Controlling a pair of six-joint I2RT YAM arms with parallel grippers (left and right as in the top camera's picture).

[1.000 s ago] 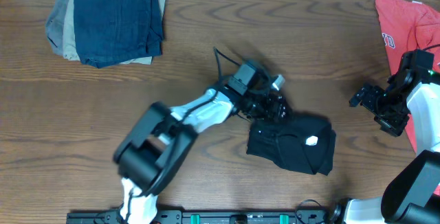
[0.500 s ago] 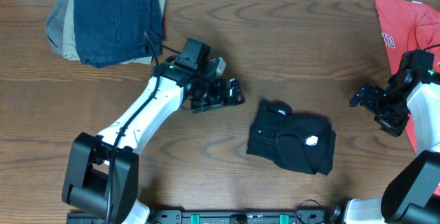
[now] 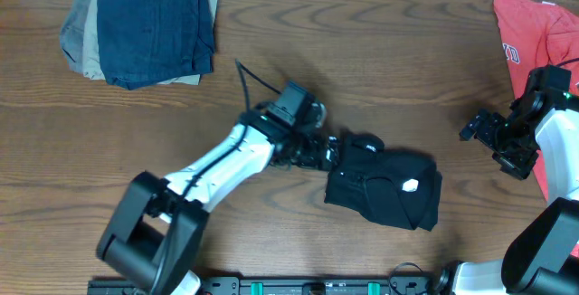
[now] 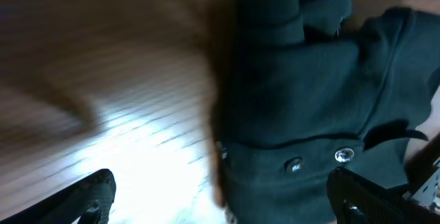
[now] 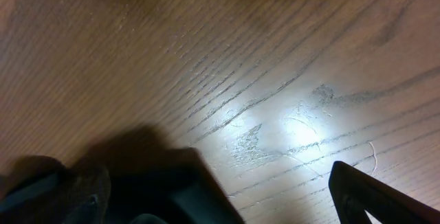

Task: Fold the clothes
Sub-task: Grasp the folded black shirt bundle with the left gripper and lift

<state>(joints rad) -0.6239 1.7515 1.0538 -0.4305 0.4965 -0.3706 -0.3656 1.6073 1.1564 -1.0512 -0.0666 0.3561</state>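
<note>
My left end effector, spread, came back to ten o'clock of the black garment; right end effector spread, unmoved.

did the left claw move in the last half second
Yes: the left claw swung right, away from the folded pile, up to the black garment.

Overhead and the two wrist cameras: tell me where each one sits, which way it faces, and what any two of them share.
Overhead: fixed above the table, looking straight down; both arms show, the left gripper at the black garment's edge, the right gripper far right.
Left wrist: on the left arm, aimed down between its open fingers at the garment's edge.
Right wrist: on the right arm, facing bare wood between its open fingers.
Shared: overhead and left wrist both see the black garment.
</note>
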